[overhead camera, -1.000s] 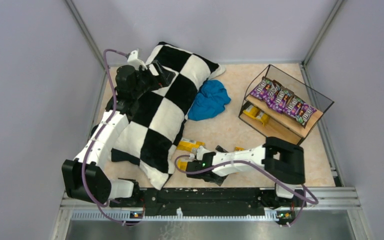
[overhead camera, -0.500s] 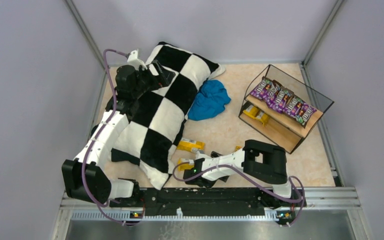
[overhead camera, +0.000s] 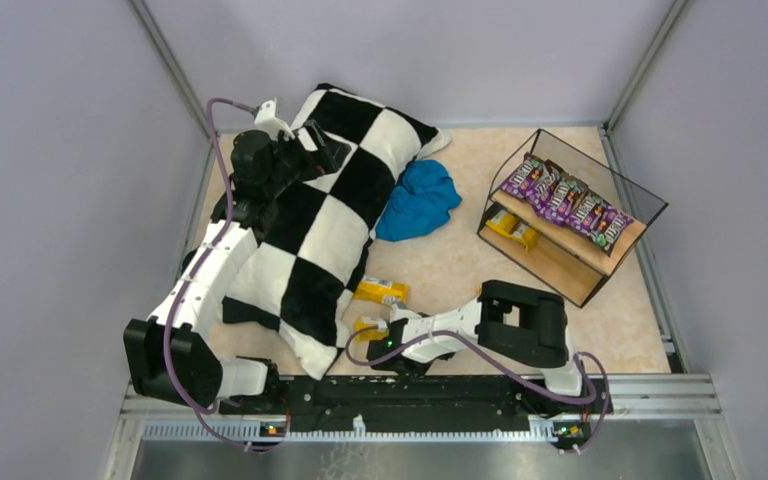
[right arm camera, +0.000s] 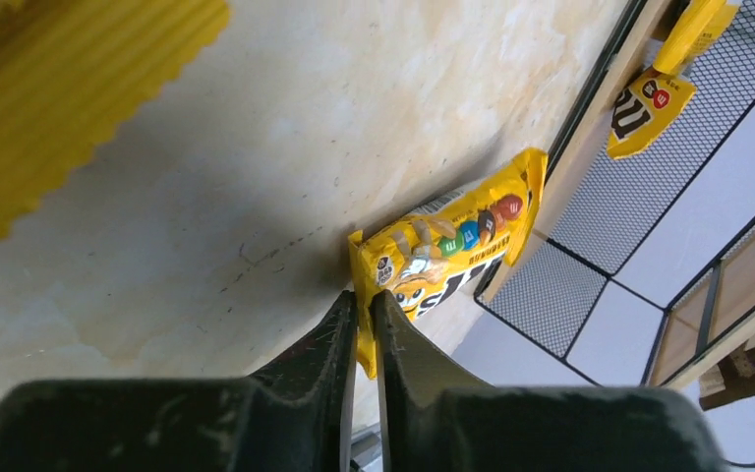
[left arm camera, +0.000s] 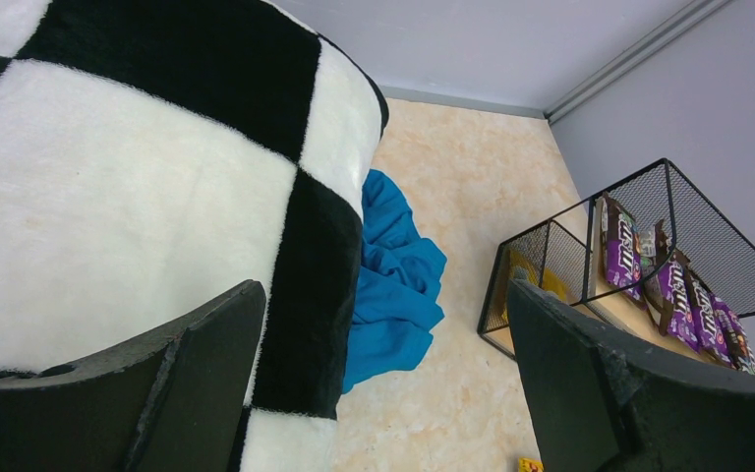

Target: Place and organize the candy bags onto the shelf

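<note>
Jaws on my right arm pinch a yellow candy bag (right arm camera: 442, 241) by its corner; left jaws gape wide. Pickup step; next I'd lift it to the shelf (overhead camera: 558, 264).

Robotics lab test booth, plain grey walls (overhead camera: 50, 180) on three sides, metal corner posts (overhead camera: 167, 55), left arm (overhead camera: 205, 270) and right arm (overhead camera: 445, 325) of a white-and-black robot bolted to a metal rail (overhead camera: 660, 385), beige stone-patterned worktop (overhead camera: 450, 265).
</note>
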